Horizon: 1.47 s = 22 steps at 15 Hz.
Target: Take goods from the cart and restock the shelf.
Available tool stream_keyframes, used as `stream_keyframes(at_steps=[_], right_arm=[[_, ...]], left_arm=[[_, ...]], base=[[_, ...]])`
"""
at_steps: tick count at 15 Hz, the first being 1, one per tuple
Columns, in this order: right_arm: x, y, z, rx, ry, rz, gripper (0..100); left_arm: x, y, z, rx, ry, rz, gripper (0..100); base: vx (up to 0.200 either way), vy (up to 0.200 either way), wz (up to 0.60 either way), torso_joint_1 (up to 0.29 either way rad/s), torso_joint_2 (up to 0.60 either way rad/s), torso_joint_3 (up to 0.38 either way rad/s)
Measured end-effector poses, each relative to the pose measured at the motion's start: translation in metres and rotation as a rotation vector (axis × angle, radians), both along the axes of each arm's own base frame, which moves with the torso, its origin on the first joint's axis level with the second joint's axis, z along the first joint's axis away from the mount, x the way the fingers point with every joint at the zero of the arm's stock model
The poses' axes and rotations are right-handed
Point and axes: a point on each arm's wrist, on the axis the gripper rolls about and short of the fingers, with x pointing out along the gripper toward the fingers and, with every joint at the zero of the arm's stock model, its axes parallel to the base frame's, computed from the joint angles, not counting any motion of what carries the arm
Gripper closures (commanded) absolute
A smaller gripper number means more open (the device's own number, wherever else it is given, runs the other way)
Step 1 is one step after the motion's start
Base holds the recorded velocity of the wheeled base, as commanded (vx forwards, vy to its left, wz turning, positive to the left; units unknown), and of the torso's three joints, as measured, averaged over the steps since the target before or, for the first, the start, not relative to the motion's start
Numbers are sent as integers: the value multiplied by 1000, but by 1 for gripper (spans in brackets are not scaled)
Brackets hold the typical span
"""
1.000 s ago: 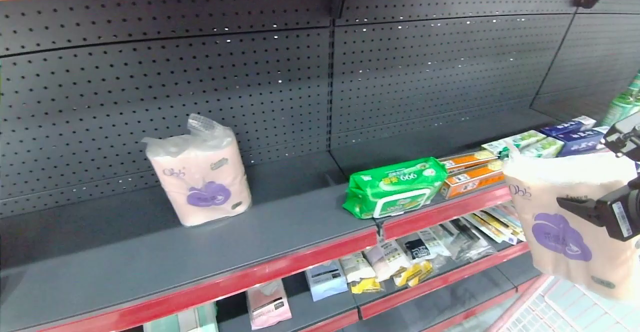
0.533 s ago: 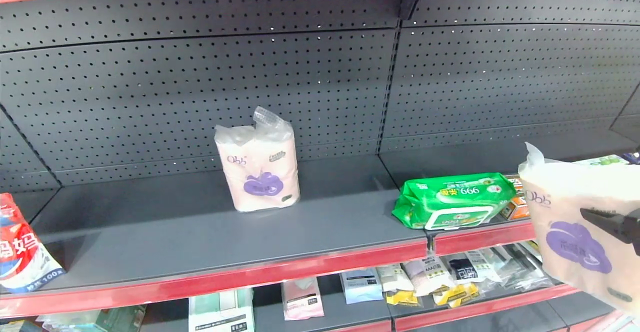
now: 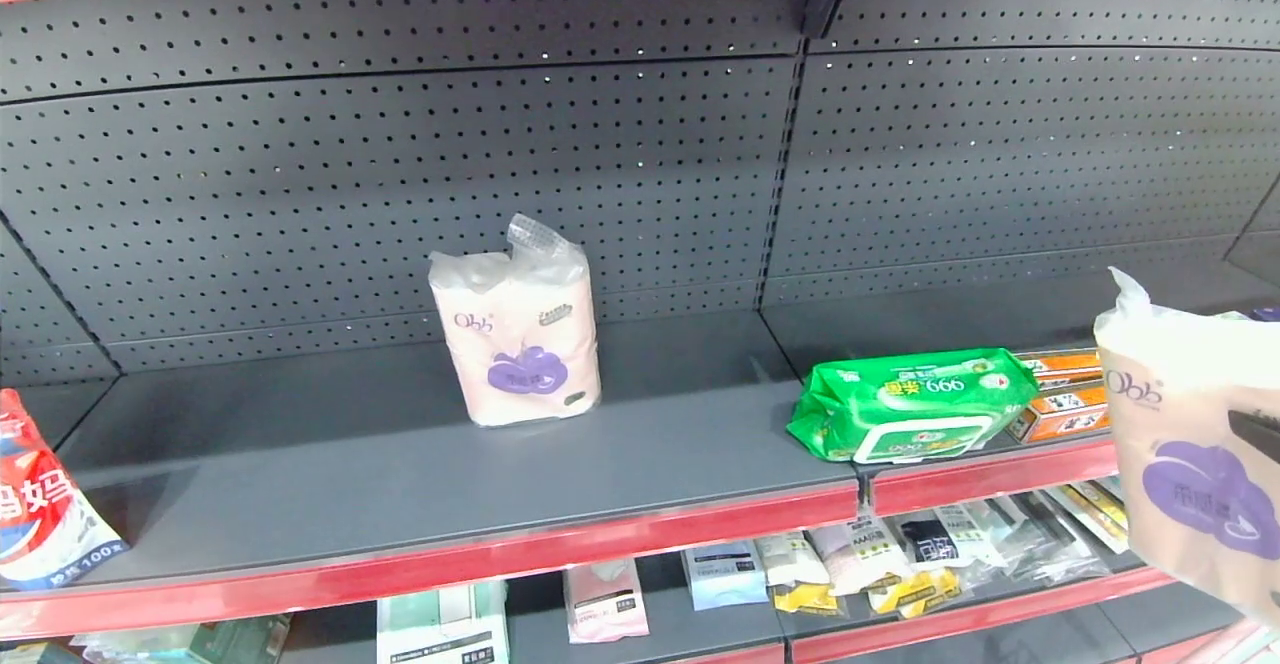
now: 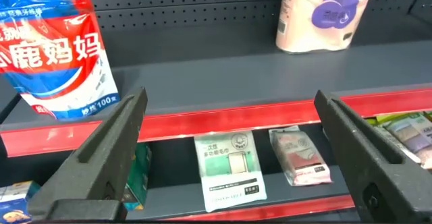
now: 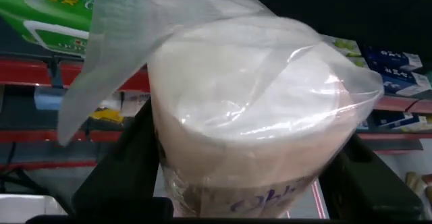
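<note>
A shop aisle: a dark steel shelf (image 3: 300, 484) with red edge strips (image 3: 450, 569) and a perforated back panel (image 3: 300, 164) carries packaged goods. A toilet-roll pack (image 3: 517, 334) stands at centre, green wipes (image 3: 910, 399) and orange boxes (image 3: 1065, 399) toward three o'clock, a red-and-blue bag (image 3: 40, 504) at nine o'clock, and small packets (image 3: 850, 559) on the tier at six o'clock.

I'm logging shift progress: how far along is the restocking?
Done: one toilet paper pack stands upright on the shelf. In hand: the right gripper clamps a second pack in front of the shelf, not yet placed. The left gripper is open and empty. Left: setting that pack down.
</note>
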Motion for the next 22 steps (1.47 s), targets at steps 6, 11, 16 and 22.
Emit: stream_keyframes(at_steps=[6,11,16,22], right_arm=[[-33,4,-2,72,-104,23,100],[-52,6,-8,95,-151,24,100],[-57,6,-9,100,-167,21,100],[-58,6,-8,97,-176,13,100]], left_arm=[[1,0,0,13,12,-18,0],[-1,-1,14,39,-12,-79,0],[30,-2,102,-68,56,-81,0],[137,0,123,72,282,-155,0]], base=[[0,0,0,0,0,0],[0,0,0,0,0,0],[0,0,0,0,0,0],[0,0,0,0,0,0]])
